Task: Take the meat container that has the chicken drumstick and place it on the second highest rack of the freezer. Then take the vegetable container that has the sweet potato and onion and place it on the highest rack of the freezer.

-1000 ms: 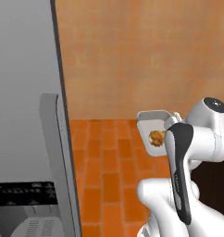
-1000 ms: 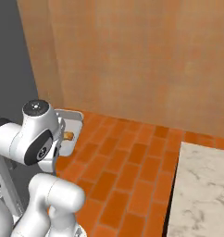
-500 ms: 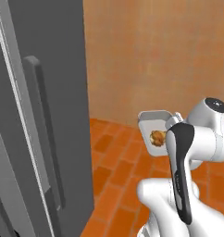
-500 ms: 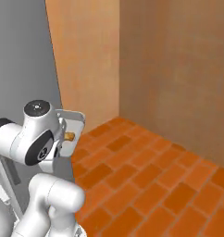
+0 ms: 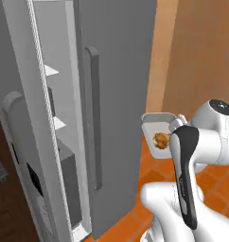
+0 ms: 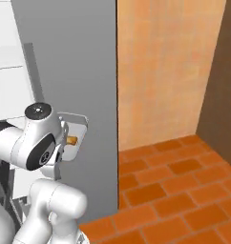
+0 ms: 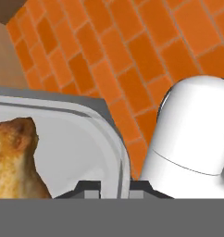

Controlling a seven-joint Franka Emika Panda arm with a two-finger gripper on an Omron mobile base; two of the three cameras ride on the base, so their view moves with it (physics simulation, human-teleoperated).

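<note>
My gripper (image 7: pixel 115 187) is shut on the rim of the white meat container (image 7: pixel 111 139), which holds the golden-brown chicken drumstick (image 7: pixel 12 157). In the left base view the meat container (image 5: pixel 154 122) hangs in the air at my wrist, with the chicken drumstick (image 5: pixel 160 139) inside, just right of the freezer (image 5: pixel 118 85). The freezer's left door (image 5: pixel 26 142) stands open. In the gap I see two white shelf edges (image 5: pixel 51 71) of the white inside; I cannot tell which rack each is. The right base view shows the meat container (image 6: pixel 75 138) in front of the freezer's grey side (image 6: pixel 84 57). The vegetable container, sweet potato and onion are out of view.
A long grey bar handle (image 5: pixel 92 118) runs down the shut grey door. An orange brick floor (image 6: pixel 174 190) spreads to the right, bounded by a tan wall (image 6: pixel 160 71) and a dark wooden panel (image 6: pixel 222 95). My own white arm (image 5: pixel 187 184) stands between the base and the meat container.
The whole picture has swung as the base turned, bringing the freezer with its open door into view. The meat container stays in my shut gripper, in the same place relative to the arm.
</note>
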